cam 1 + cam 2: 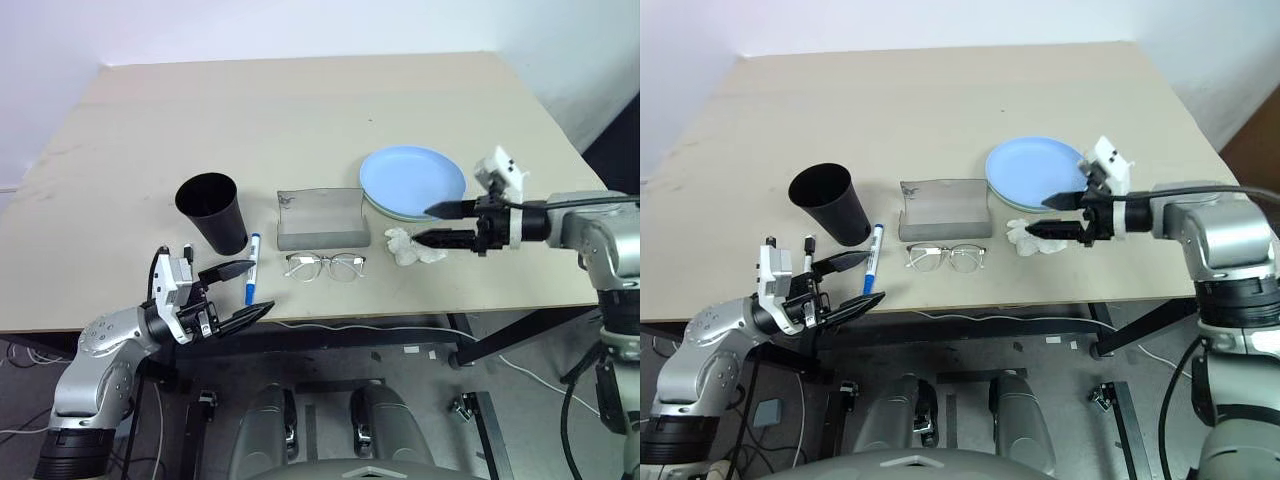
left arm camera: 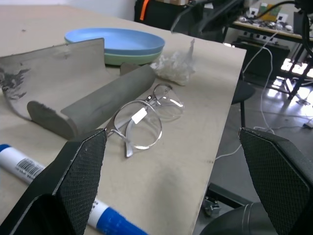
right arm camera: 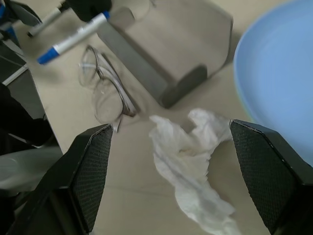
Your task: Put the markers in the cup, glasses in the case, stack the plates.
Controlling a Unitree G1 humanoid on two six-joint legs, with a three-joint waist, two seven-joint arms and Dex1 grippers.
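**Spotter:** How far along are we?

**Operator:** Plates [image 1: 412, 178] look stacked, blue on top of green, over on my right. The case [image 1: 322, 218] lies open and empty mid-table, with the glasses [image 1: 325, 266] just in front of it. The blue marker [image 1: 251, 268] lies on the table beside the cup [image 1: 212, 211]. I see a black-capped pen end by my left wrist in the right eye view, but can't tell where it rests. So markers and glasses are left.

**Spotter:** Hands?

**Operator:** Both spread and holding nothing. My left gripper [image 1: 243, 293] hangs at the near edge, just beside the marker's blue tip. My right gripper [image 1: 438, 224] hovers over the tissue [image 1: 412, 247], next to the plates.

**Spotter:** Room to move?

**Operator:** Plenty behind the cup and case. Everything left sits near the front edge, so I judge a clumsy nudge could send the marker or glasses off.
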